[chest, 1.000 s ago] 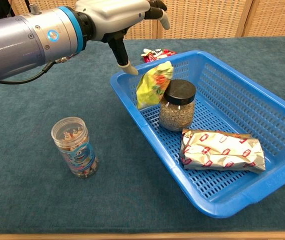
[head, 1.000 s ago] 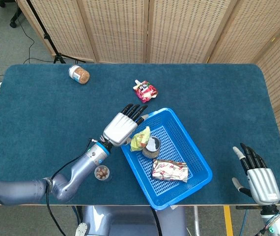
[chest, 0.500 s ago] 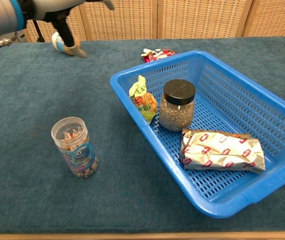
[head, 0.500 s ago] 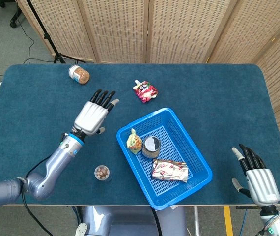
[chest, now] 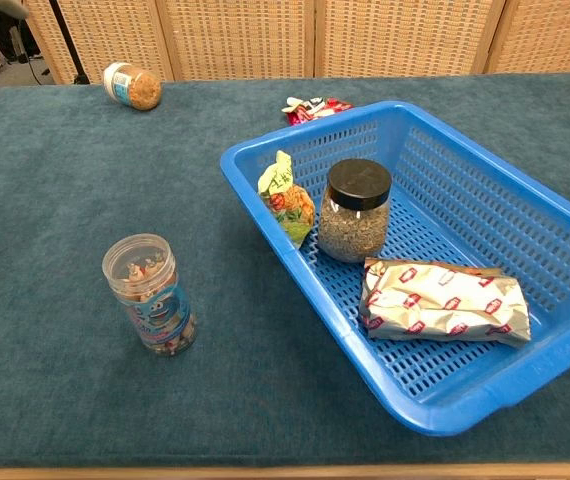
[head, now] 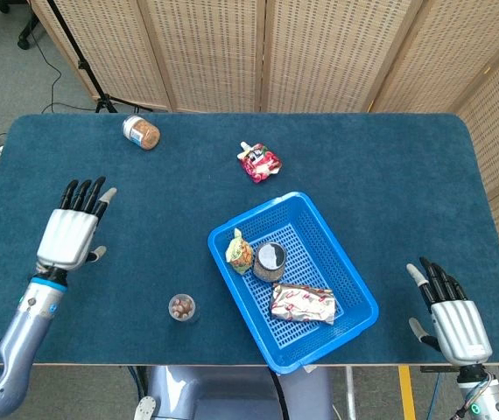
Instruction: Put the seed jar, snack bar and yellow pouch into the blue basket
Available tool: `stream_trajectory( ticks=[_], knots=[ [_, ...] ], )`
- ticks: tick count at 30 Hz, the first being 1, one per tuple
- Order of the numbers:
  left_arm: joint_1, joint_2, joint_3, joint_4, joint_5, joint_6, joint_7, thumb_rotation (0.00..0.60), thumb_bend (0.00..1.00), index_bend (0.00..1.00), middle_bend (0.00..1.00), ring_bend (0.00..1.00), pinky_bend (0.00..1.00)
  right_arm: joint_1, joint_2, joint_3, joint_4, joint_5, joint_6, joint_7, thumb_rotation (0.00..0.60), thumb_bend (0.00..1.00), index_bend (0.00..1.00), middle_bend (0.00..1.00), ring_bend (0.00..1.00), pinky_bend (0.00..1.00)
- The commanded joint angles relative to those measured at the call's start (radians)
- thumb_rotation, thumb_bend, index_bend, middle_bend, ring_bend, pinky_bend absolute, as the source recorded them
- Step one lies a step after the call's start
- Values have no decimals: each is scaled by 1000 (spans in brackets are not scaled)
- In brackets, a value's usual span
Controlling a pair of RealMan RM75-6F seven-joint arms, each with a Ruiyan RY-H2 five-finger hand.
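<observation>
1. Already, all three of your task items lie inside the blue basket (chest: 265, 185): the seed jar (chest: 355, 211) stands upright near its left wall, black lid up.
2. You'll find the yellow pouch (chest: 286, 198) at the jar's 9 o'clock, leaning against the basket's left wall, just beside the jar.
3. At the jar's 5 o'clock the snack bar (chest: 441, 300) lies flat on the mesh floor in its silver and red wrapper.
4. Your left hand (head: 69, 232) is over the cloth far out at the basket's 9 o'clock, fingers spread and holding nothing.
5. Your right hand (head: 453, 317) sits at the table's edge, at the basket's 4 o'clock, fingers likewise apart and empty.
6. Outside the basket, a clear cookie jar (chest: 149, 295) stands at 8 o'clock, a red pouch (head: 259, 162) lies at 12, and a tipped brown-filled jar (head: 140, 133) rests at 10.
</observation>
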Motion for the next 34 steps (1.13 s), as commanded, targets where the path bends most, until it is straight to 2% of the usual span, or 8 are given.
stream_trajectory(
  ticks=[1,10,17,21,24,34],
  knots=[
    [116,23,69,-23,82,114,-46,600,114,0,0,0,0,2,-6,-3,-1,-7,-2,-14,600,311,65,0,0,167],
    [263,0,128,-44,125,202,-50,600,122,0,0,0,0,0,-17,-13,-5,-33,4,-50,600,309,65,0,0,167],
    [341,-16,152,-25,231,258,-126,600,125,0,0,0,0,-1,-20,-17,-7,-44,8,-70,600,309,65,0,0,167],
    [374,-15,149,11,255,270,-159,600,124,0,0,0,0,1,-27,-23,-12,-52,1,-86,600,311,65,0,0,167],
    [385,-7,128,13,252,272,-171,600,125,0,0,0,0,5,-36,-29,-13,-61,-10,-101,600,306,65,0,0,167],
    [403,-1,97,22,247,221,-188,600,125,0,0,0,0,12,-63,-42,-6,-62,-42,-139,600,311,65,0,0,167]
  ],
)
